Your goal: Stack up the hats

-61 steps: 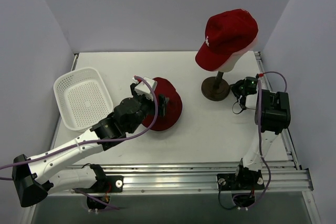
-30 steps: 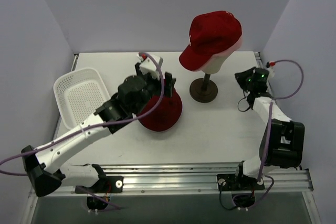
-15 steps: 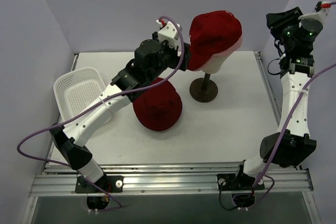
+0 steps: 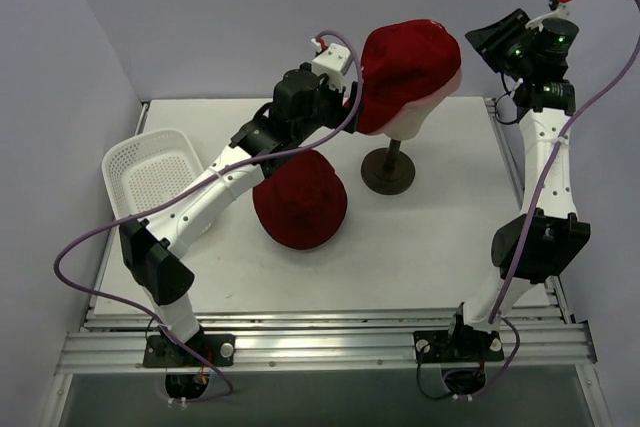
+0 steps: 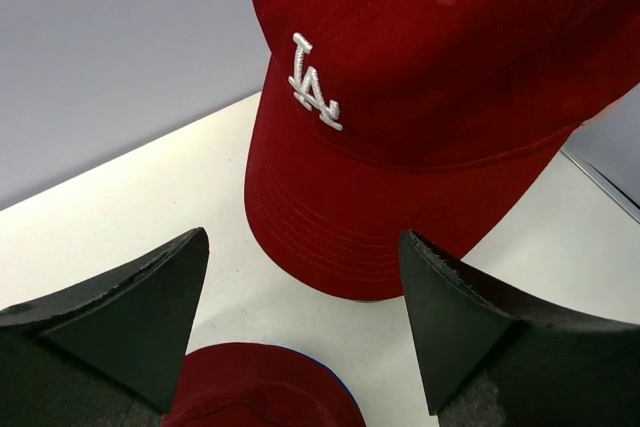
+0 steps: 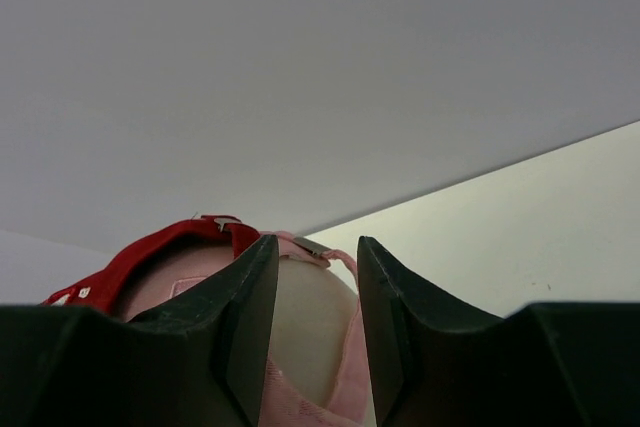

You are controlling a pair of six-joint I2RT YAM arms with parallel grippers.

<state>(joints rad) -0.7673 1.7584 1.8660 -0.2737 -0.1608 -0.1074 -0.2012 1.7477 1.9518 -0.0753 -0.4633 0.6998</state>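
Your soft red LA baseball cap (image 4: 410, 62) sits on the cream mannequin head (image 4: 425, 119). The dark red fabric bucket hat (image 4: 300, 202) beside that head still needs stacking. Your left gripper (image 5: 300, 247) and right gripper (image 6: 315, 247) both gape, empty.

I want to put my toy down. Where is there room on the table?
Bare table lies at the front right, between the dark red bucket hat, the stand and the right arm. It is crowded around the red cap, where the left gripper reaches.

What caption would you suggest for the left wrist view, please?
Open left gripper facing the brim of the red LA cap, dark red bucket hat below.
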